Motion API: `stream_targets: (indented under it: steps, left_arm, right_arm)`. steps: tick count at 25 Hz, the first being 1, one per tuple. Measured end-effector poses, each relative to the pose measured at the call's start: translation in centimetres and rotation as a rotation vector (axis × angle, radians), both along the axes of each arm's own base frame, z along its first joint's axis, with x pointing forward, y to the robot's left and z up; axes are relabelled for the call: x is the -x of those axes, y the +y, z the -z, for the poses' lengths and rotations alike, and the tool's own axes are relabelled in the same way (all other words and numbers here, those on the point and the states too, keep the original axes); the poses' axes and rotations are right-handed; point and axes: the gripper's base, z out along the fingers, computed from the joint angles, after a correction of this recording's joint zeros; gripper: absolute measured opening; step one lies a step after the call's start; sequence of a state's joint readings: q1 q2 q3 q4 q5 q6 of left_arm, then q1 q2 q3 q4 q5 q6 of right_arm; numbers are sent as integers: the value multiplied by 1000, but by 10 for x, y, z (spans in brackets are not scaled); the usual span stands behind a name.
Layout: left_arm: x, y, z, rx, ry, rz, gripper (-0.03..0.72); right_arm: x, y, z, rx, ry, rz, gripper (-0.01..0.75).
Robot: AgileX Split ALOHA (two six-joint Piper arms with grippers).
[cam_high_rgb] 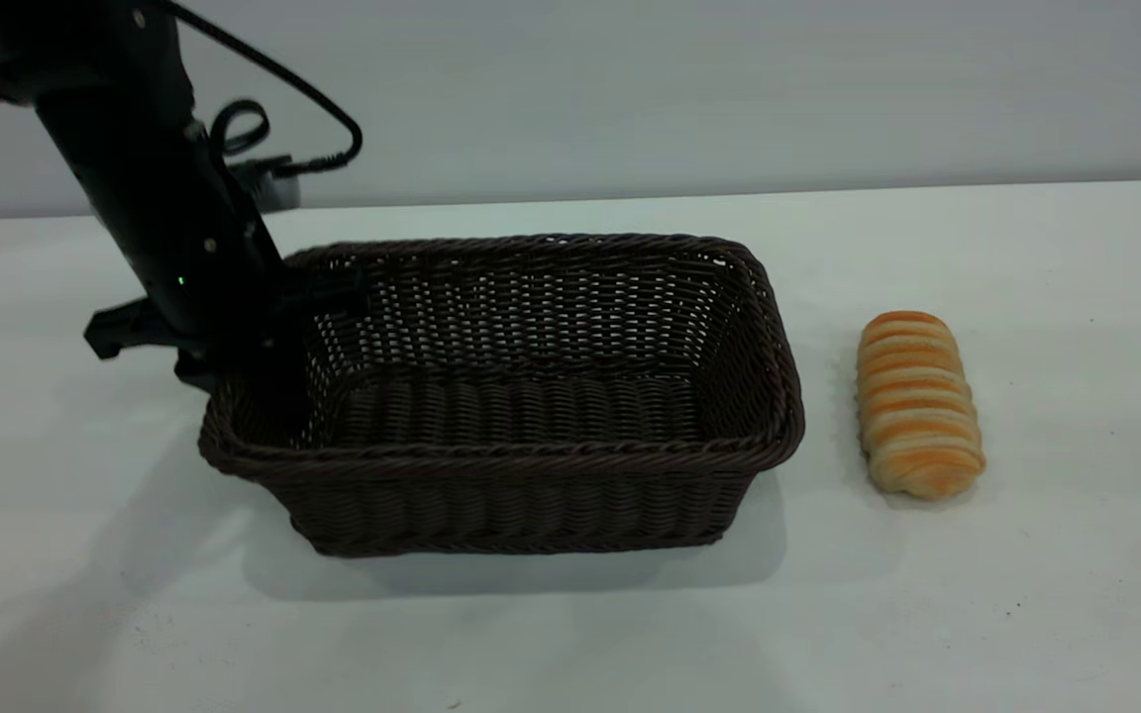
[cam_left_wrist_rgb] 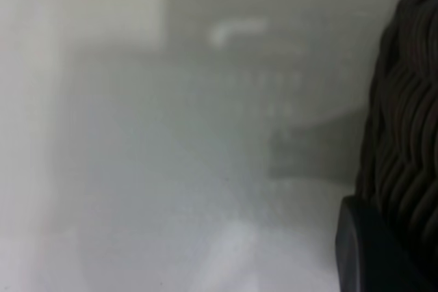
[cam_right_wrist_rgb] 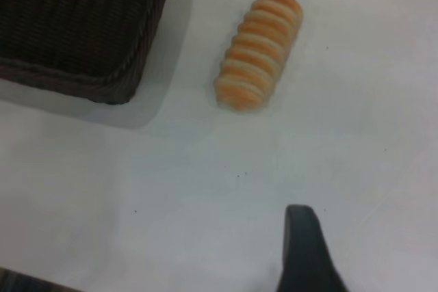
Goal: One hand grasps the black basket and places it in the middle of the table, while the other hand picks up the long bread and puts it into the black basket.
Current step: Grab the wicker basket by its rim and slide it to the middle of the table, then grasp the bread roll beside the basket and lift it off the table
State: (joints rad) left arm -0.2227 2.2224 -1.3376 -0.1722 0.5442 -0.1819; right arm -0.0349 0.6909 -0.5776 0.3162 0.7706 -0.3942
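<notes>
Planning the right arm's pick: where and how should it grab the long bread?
Grip the long bread across its narrow middle, coming straight down from above. It lies flat on the table, apart from the black basket, both long flanks free, so fingers should straddle the short width.

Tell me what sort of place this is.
Probably a robot test bench in a lab, not a kitchen: a bare white table against a plain grey wall, a cabled left gripper at the rim of the black basket, and the long bread set alone beside it.
</notes>
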Motion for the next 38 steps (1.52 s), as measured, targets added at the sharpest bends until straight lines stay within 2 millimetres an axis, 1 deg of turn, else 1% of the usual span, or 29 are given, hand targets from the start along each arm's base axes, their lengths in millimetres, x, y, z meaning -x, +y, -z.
stream_targets:
  steps: [3, 4, 10, 14, 16, 18, 24, 27, 30, 33, 37, 38]
  left_arm:
    - [-1, 0, 0, 2, -2, -4, 148]
    - [-1, 0, 0, 1, -1, -4, 163]
    - [0, 0, 1, -4, 10, -1, 307]
    - [3, 3, -1, -32, 36, 25, 327]
    - [3, 5, -9, -59, 31, 55, 326]
    - [2, 6, -23, -70, -2, 69, 327]
    - [-6, 5, -76, -55, -124, 80, 328]
    - [-5, 6, -105, -62, -151, 107, 328]
    - [-1, 10, -137, -99, -174, 138, 328]
    - [6, 15, -169, -137, -215, 156, 328]
    - [23, 20, -210, -147, -276, 156, 328]
    - [29, 22, -221, -144, -295, 155, 328]
  right_arm:
    - [0, 0, 0, 0, 1, 0, 454]
    - [0, 0, 0, 0, 1, 0, 454]
    - [0, 0, 0, 0, 2, -1, 454]
    - [0, 0, 0, 0, 2, -1, 454]
    - [0, 0, 0, 0, 2, -1, 454]
    - [0, 0, 0, 0, 2, -1, 454]
    - [0, 0, 0, 0, 2, -1, 454]
    - [0, 0, 0, -3, 3, -1, 454]
    - [-2, 3, 0, -43, 6, -13, 454]
    - [-13, 12, 4, -123, 33, -73, 454]
    - [-45, 18, 18, -200, 57, -122, 454]
    - [-56, 18, 26, -210, 76, -113, 454]
